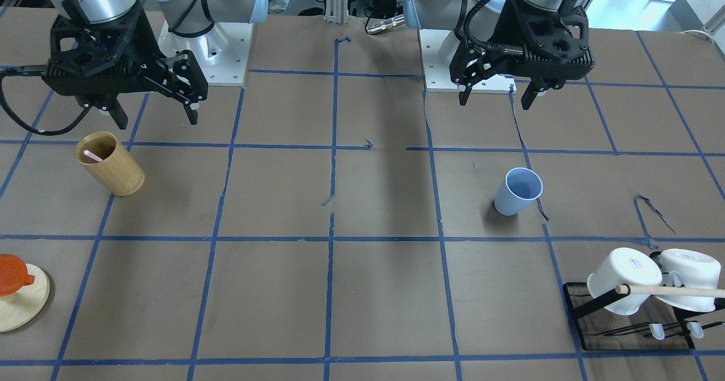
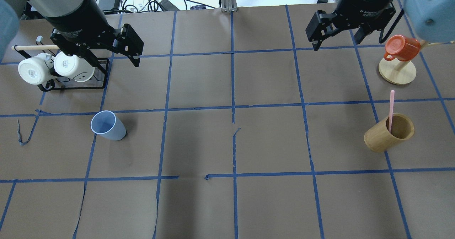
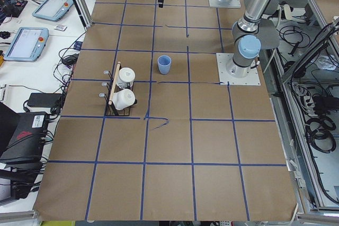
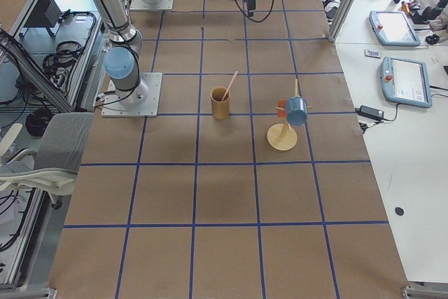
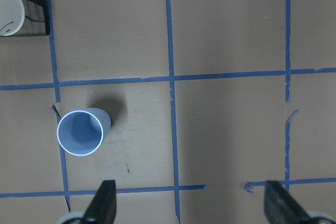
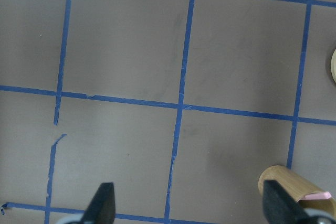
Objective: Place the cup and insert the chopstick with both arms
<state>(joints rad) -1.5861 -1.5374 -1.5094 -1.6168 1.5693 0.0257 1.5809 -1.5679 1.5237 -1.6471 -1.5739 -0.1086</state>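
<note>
The light-blue cup (image 1: 518,191) stands upright and empty on the table's left half (image 2: 107,125). In the left wrist view it (image 5: 80,132) is above and to the left of the fingers. One pink chopstick (image 2: 391,107) leans inside the tan wooden cylinder (image 2: 387,134) on the right half; its tip also shows in the front view (image 1: 92,155). My left gripper (image 1: 495,98) hangs open and empty above the table, behind the cup. My right gripper (image 1: 157,119) hangs open and empty, behind the cylinder (image 1: 113,166), whose rim shows at the right wrist view's lower right (image 6: 283,182).
A black rack (image 2: 71,86) with two white mugs and a long wooden rod stands at the far left, under my left arm. A round wooden stand (image 2: 397,72) with an orange mug (image 2: 401,47) is at the far right. Blue tape lines grid the brown table.
</note>
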